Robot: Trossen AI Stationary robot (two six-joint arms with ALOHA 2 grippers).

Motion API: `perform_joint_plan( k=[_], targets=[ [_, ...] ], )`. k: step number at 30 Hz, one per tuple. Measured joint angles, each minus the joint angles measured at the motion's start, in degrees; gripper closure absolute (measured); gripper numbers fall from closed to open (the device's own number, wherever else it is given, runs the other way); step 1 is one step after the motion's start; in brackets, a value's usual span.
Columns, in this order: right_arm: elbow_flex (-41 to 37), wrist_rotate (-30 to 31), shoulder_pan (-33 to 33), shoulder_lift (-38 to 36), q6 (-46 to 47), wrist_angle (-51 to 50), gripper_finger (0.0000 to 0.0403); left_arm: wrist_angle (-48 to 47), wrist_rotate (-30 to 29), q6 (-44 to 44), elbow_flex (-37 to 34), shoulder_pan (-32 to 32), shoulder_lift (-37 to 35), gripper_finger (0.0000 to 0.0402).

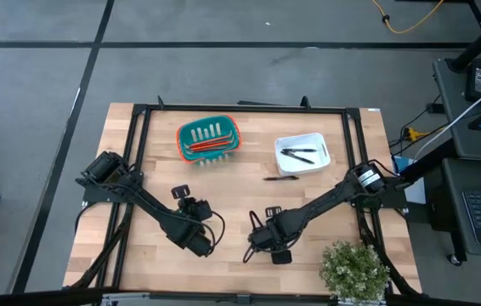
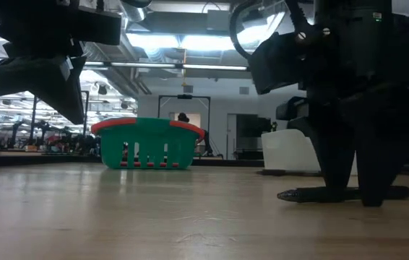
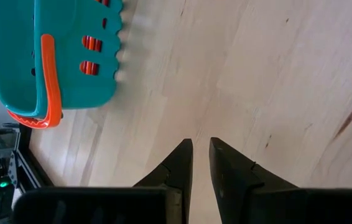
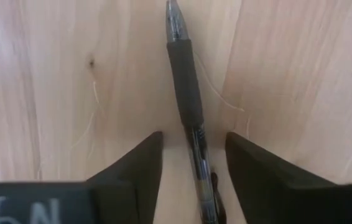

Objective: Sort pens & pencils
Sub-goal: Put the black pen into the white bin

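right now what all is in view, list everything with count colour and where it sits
basket: one, teal with an orange rim, far left-centre of the table
pencils: a few, red-orange, lying in the basket; exact count unclear
tray: one, white, far right-centre of the table
pens in the tray: at least two, black
pen beside the tray: one, black, on the wood just in front of the tray
pen at the near edge: one, black, on the wood between the right end effector's fingers
plant: one, green, near right corner
table: one, light wood
left end effector: dark, narrowly open, over bare wood, holding nothing
right end effector: dark, open, straddling the near pen
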Motion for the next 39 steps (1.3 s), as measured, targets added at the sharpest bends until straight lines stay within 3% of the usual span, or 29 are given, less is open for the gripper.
perform_joint_plan(
  k=[9,24,39],
  targets=[
    [-0.04,0.82,0.03,0.14,0.40,0.46,0.0377,0.13,0.11,0.00,0.00,0.00,0.00,0.0352],
    [1.33,1.14,-2.02,-1.42,4.77,-2.66,0.0375,0.15,0.11,0.02,0.00,0.00,0.00,0.0352],
    [6.12,17.28,-5.52,-7.14,6.53,-27.74,0.0376,0.31,0.11,0.00,0.00,-1.62,0.04,0.0352]
  ],
)
